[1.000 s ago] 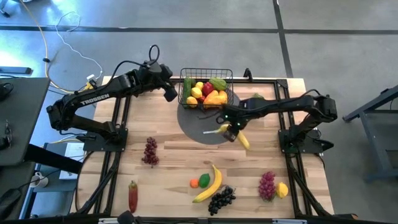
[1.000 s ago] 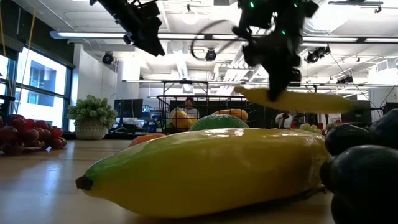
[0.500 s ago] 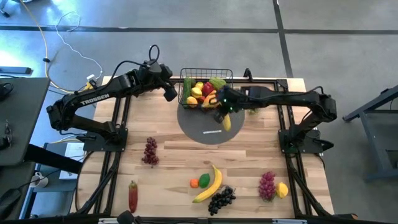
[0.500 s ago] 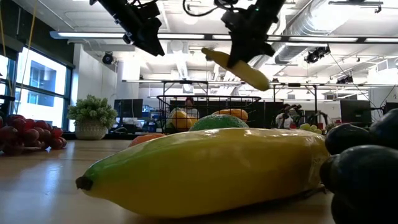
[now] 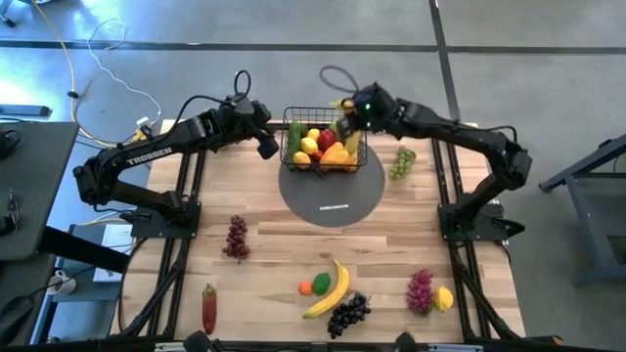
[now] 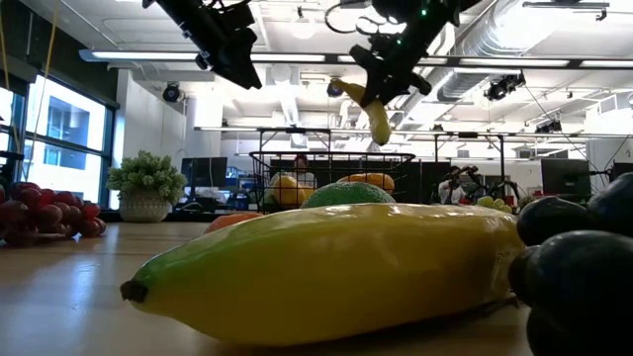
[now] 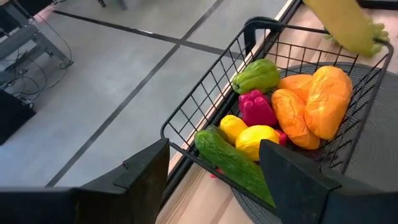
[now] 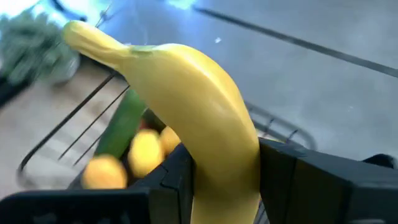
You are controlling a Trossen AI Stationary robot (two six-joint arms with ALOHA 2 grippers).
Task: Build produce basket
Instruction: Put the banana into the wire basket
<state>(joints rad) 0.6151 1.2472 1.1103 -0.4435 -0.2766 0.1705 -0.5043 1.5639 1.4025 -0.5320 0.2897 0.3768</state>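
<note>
basket was part filled, right gripper clamped a banana over it, left gripper apart beside it, much produce lay on the surface.

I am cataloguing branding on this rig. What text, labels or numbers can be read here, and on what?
"TROSSEN": white letters along the left arm, high view.
A small white mark on the grey round mat: too small to read.
Nothing else is readable in any view.
</note>
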